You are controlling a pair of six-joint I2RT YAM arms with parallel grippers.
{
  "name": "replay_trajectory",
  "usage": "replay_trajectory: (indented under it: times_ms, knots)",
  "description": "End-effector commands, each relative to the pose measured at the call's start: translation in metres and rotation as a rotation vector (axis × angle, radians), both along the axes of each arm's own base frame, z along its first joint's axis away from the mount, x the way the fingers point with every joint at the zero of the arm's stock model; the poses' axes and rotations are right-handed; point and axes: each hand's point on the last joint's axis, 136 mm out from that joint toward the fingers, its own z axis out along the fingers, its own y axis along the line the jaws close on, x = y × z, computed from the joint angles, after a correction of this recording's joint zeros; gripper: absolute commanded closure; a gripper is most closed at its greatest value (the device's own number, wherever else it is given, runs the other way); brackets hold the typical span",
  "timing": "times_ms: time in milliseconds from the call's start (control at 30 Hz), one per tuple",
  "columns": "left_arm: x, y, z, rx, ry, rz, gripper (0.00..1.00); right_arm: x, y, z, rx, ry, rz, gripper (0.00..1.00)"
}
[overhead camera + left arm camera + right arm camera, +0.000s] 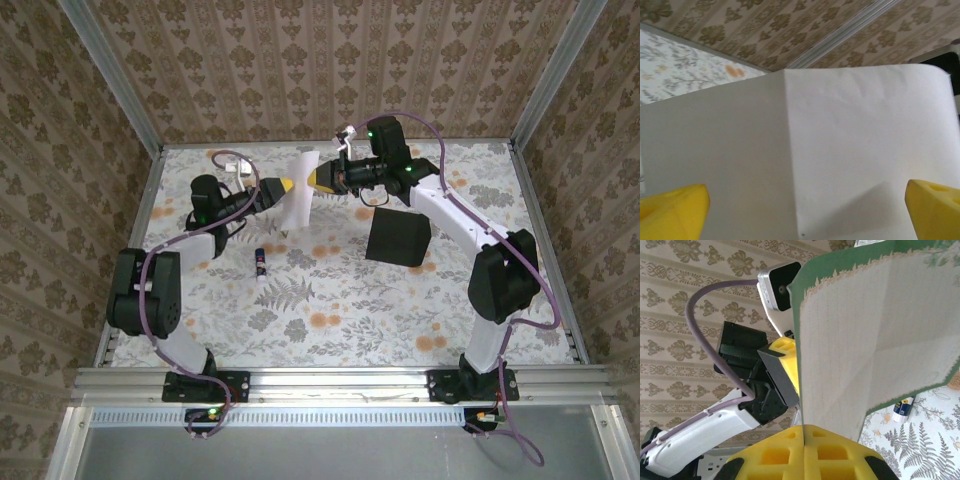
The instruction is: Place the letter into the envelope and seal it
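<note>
left hand (283, 186): yellow foam fingers spread as wide as they go, gripping nothing. It sits at 9 o'clock of the thin white paper letter with the dark green border (300, 192), tips right up by its blank back; can't tell if they touch.
letter: up on edge between the two hands, creased, long axis running roughly 12-to-6 in the top view.
right hand (803, 432): fingers pinched tight on the letter's edge, coming in from 3 o'clock.
envelope: flat matte black paper rectangle (398, 238), lying on the floral desk (350, 320) at about 4 o'clock from the right hand, well apart from the letter.
what it hinges on: my guess, the letter has to swing toward 4 o'clock and go from standing to flat. The right arm is nearer the envelope, and the left hand is free to steady it.
</note>
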Motion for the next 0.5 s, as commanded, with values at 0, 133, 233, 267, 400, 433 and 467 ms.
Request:
replay_trajectory:
  times_ms: [0, 133, 233, 267, 400, 433, 467]
  knots:
    - [-0.009, -0.002, 0.029, -0.086, -0.071, -0.066, 0.00, -0.011, 0.002, 0.039, 0.061, -0.088, 0.025, 1.00]
    - [-0.013, -0.004, 0.033, -0.086, -0.076, -0.085, 0.00, -0.009, 0.003, 0.039, 0.066, -0.092, 0.026, 1.00]
    - [-0.015, -0.005, 0.031, -0.071, -0.070, -0.084, 0.00, -0.008, 0.003, 0.043, 0.074, -0.102, 0.028, 1.00]
    - [-0.016, -0.006, 0.029, -0.064, -0.068, -0.085, 0.00, -0.009, 0.003, 0.045, 0.076, -0.106, 0.031, 1.00]
    - [-0.018, -0.004, 0.023, -0.032, -0.057, -0.069, 0.00, -0.012, 0.003, 0.059, 0.093, -0.142, 0.043, 1.00]
    - [-0.018, -0.004, 0.023, -0.028, -0.060, -0.071, 0.00, -0.012, 0.003, 0.060, 0.094, -0.150, 0.046, 1.00]
    - [-0.019, -0.004, 0.025, -0.029, -0.061, -0.077, 0.00, -0.013, 0.002, 0.062, 0.093, -0.159, 0.046, 1.00]
